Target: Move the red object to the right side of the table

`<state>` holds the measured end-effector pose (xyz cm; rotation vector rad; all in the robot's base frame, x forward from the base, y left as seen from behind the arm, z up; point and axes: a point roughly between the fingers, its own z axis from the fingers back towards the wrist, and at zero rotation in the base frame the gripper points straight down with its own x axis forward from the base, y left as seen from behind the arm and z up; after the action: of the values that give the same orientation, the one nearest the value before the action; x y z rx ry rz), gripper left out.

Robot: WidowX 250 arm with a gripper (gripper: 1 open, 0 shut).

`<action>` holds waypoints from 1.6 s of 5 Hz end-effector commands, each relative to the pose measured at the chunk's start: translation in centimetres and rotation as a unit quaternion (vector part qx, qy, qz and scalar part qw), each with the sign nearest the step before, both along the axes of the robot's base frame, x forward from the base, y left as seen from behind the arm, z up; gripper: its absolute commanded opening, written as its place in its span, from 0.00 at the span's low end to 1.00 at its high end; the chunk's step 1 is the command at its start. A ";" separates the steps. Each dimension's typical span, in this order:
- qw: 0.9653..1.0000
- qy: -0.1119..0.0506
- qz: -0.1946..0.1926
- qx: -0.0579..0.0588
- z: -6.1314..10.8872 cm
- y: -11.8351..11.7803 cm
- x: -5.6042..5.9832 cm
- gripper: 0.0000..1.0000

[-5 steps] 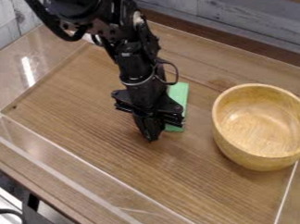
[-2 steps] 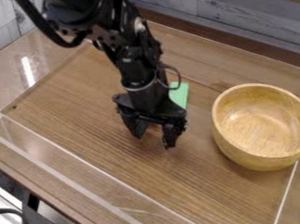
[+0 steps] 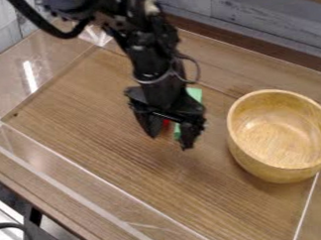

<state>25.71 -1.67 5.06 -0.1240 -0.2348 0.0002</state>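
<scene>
The red object [image 3: 165, 129] shows as a small patch between the spread jaws of the gripper [image 3: 172, 134], low over the table [image 3: 84, 125]. A green block [image 3: 194, 97] sits just behind the gripper; a wooden bowl [image 3: 279, 134] stands to its right, apart.

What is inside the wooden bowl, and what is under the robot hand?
The wooden bowl is empty. Under the open hand, the red object shows between the fingers, on the table. The green block behind it is mostly covered.
</scene>
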 end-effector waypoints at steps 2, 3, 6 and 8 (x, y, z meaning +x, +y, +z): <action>0.999 -0.046 0.008 0.004 2.6 -2.6 1.5 1.00; 0.998 -0.054 0.015 0.010 3.5 -1.6 1.6 1.00; 0.995 -0.065 0.071 0.027 5.7 3.1 3.2 1.00; 0.991 -0.043 0.124 0.037 3.7 5.7 2.6 1.00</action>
<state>27.91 3.86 7.91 -0.0230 -0.3045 0.2368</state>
